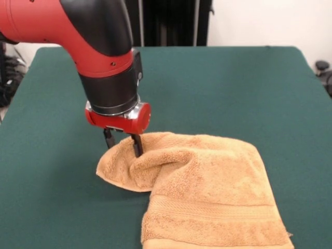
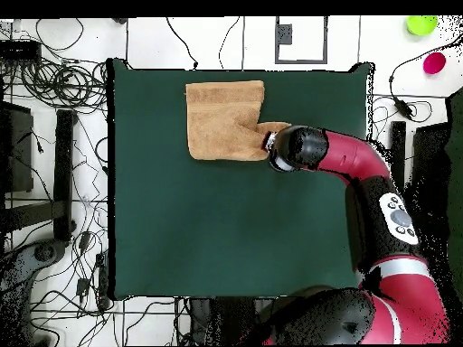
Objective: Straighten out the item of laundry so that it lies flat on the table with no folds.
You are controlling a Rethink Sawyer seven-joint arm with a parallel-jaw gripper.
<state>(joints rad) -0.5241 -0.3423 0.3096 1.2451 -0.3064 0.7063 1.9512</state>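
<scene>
The tan-orange towel [image 1: 207,192] lies near the table's front edge in the front view, folded over on itself, with a woven band near its near short edge. Its left corner is bunched into a raised ridge. My gripper [image 1: 123,143] stands upright on that corner, its two black fingers either side of the ridge and closed on the cloth. In the overhead view the towel [image 2: 224,120] lies near the table's top edge, with one corner drawn out to the right under my gripper [image 2: 269,140]. The dark green table [image 1: 233,88] is bare around it.
The towel's near edge stops just short of the table's front edge in the front view. In the overhead view cables [image 2: 63,81] and black stands [image 2: 18,135] lie on the floor at the left. A green object [image 2: 421,24] and a pink object [image 2: 435,62] sit off the table at the top right.
</scene>
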